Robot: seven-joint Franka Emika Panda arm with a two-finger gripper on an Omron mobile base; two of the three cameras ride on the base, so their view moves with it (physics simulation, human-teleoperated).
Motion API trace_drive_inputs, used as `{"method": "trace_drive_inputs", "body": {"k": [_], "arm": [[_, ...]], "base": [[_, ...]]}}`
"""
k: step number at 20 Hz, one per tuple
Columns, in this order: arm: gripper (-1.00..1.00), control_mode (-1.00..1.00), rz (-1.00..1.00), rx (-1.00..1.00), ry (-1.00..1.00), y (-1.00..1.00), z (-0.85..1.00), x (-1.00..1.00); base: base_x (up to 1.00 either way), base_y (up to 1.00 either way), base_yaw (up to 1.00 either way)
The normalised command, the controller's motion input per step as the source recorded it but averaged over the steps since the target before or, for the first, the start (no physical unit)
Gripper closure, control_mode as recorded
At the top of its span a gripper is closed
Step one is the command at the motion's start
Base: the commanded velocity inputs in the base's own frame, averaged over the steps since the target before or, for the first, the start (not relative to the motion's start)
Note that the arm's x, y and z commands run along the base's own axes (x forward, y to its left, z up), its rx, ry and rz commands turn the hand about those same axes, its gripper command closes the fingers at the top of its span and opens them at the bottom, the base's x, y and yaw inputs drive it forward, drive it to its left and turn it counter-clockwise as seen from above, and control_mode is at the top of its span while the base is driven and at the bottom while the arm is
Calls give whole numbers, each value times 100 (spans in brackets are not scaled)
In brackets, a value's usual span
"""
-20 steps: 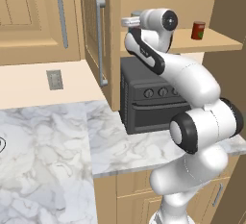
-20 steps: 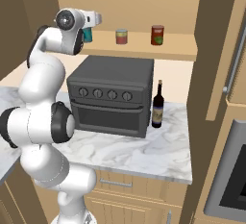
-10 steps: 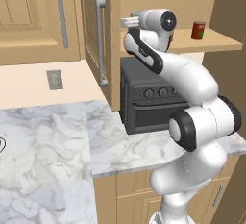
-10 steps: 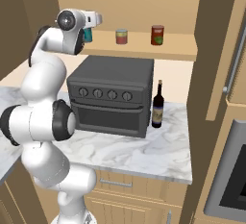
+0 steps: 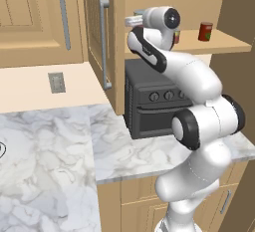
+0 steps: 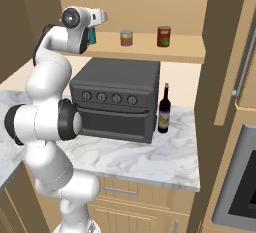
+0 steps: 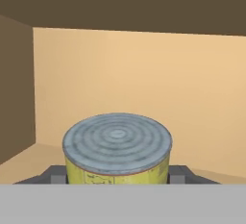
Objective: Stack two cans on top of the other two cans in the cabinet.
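Note:
A yellow can (image 7: 116, 141) with a ringed grey top sits between my fingertips (image 7: 57, 175) in the hand view, and my gripper (image 7: 116, 176) is shut on it. In the right base view the gripper (image 6: 101, 16) is at the left end of the cabinet shelf (image 6: 175, 52), just above a teal can (image 6: 92, 36). Further right on the shelf stand a red can with a green band (image 6: 126, 38) and a dark red can (image 6: 163, 36). In the left base view the gripper (image 5: 131, 22) reaches past the open cabinet door (image 5: 94, 37), and the dark red can (image 5: 205, 31) stands at the right.
A black oven (image 6: 115, 97) stands on the marble counter (image 5: 55, 156) under the shelf, with a dark wine bottle (image 6: 163, 109) beside it. The door's grey bar handle (image 5: 104, 42) hangs close to my arm. The cabinet's back wall (image 7: 144, 88) is straight ahead.

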Motion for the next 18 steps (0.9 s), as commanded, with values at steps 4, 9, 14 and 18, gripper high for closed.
{"method": "trace_drive_inputs", "body": {"k": [4, 9, 14, 18], "arm": [[100, -100, 0, 0, 0, 0, 0, 18], [100, -100, 0, 0, 0, 0, -5, 13], [100, -100, 0, 0, 0, 0, -11, 9], [100, -100, 0, 0, 0, 1, -13, 6]], "base": [[0, 0, 0], [0, 0, 0], [0, 0, 0], [0, 0, 0]]}}
